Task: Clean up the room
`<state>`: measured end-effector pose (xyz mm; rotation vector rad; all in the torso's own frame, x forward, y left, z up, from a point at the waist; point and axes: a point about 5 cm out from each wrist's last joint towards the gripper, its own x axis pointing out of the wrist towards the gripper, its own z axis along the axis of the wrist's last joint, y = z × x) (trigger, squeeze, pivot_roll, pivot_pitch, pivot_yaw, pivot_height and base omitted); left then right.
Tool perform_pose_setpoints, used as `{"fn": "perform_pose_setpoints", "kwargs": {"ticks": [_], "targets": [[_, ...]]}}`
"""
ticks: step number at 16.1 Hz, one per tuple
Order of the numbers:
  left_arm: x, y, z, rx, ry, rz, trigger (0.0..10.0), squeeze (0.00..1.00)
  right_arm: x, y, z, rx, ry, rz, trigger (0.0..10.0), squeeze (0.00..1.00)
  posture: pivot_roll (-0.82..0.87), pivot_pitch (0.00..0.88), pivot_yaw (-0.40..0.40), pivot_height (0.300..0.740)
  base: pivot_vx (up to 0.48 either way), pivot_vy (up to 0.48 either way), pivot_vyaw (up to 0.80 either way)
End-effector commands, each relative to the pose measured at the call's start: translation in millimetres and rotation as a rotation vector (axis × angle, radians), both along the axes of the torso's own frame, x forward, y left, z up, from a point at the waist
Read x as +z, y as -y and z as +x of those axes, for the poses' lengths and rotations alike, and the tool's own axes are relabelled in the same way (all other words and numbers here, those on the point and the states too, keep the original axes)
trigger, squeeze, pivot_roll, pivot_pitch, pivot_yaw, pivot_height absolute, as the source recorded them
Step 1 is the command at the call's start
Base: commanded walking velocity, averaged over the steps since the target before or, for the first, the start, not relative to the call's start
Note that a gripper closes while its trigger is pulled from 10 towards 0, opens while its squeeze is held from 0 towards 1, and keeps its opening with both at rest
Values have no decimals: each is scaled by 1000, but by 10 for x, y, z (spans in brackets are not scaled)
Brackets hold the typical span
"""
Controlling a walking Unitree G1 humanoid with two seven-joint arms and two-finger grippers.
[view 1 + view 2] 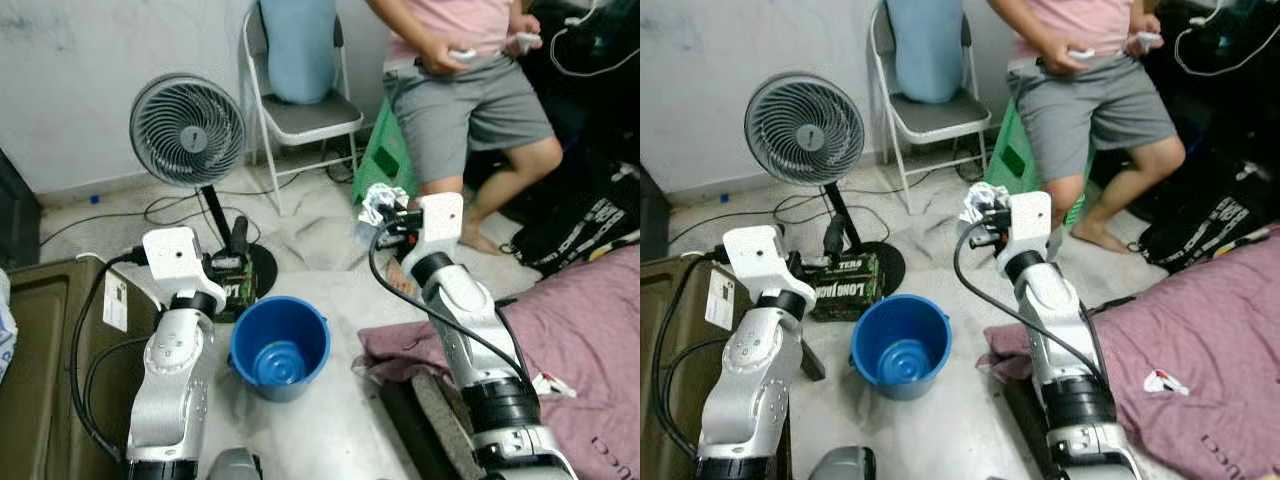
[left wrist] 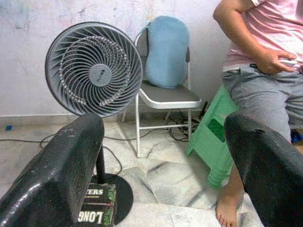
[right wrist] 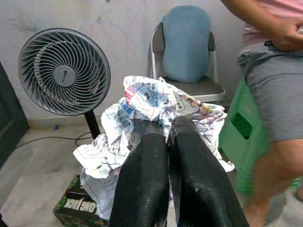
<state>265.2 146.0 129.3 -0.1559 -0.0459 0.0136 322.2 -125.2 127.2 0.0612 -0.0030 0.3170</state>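
Right gripper (image 3: 163,127) clamps a crumpled printed newspaper wad (image 3: 151,106) in the air, beyond the round blue plastic bucket (image 1: 280,345); the drop remains. Left gripper (image 2: 161,156) hangs spread, empty.

Head looks down; wrists face fan (image 2: 93,69)

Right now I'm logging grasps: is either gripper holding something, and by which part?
The right gripper is shut on a crumpled printed paper, pinching a bunched fold near its middle. The left gripper is open, holding nothing.
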Motion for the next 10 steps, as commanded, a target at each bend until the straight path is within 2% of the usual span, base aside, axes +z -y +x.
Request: {"fn": "perform_pose_setpoints", "kwargs": {"ticks": [1,2,10], "targets": [[35,-20,-7,-5,23,-1,10000,0,6,-17,2,1,3,4,10000,0,18,0,-60,740,0,0,469],[45,-7,-11,-19,31,-5,10000,0,6,-13,2,-1,2,6,10000,0,14,0,-59,740,0,0,0],[49,1,-15,-32,36,-8,10000,0,3,-4,4,-7,-4,17,10000,0,14,0,-59,740,334,0,0]]}}
